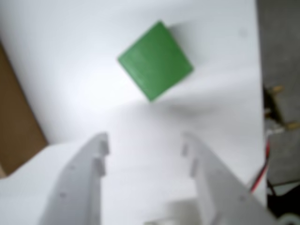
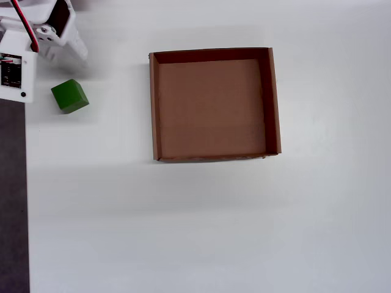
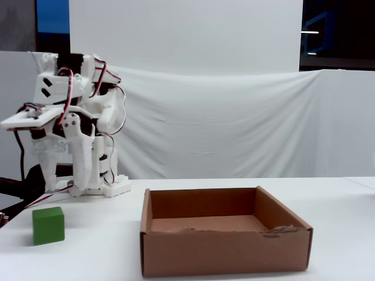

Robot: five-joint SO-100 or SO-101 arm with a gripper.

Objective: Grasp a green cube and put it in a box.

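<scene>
The green cube (image 1: 155, 61) lies on the white table ahead of my gripper (image 1: 144, 143), tilted about 45 degrees to the jaws. The gripper is open and empty, and both white fingers (image 1: 96, 159) stand clear of the cube and above the table. In the overhead view the cube (image 2: 69, 96) sits near the table's left edge, just below the arm (image 2: 61, 30). The brown cardboard box (image 2: 273, 101) stands empty to its right. In the fixed view the cube (image 3: 48, 225) is left of the box (image 3: 222, 254), in front of the arm (image 3: 76, 134).
The table's left edge runs close to the cube, with dark floor (image 2: 12, 201) beyond it. The arm's circuit board (image 2: 13, 70) and red wires (image 1: 262, 173) are near that edge. The box corner (image 1: 14, 126) shows at the left of the wrist view.
</scene>
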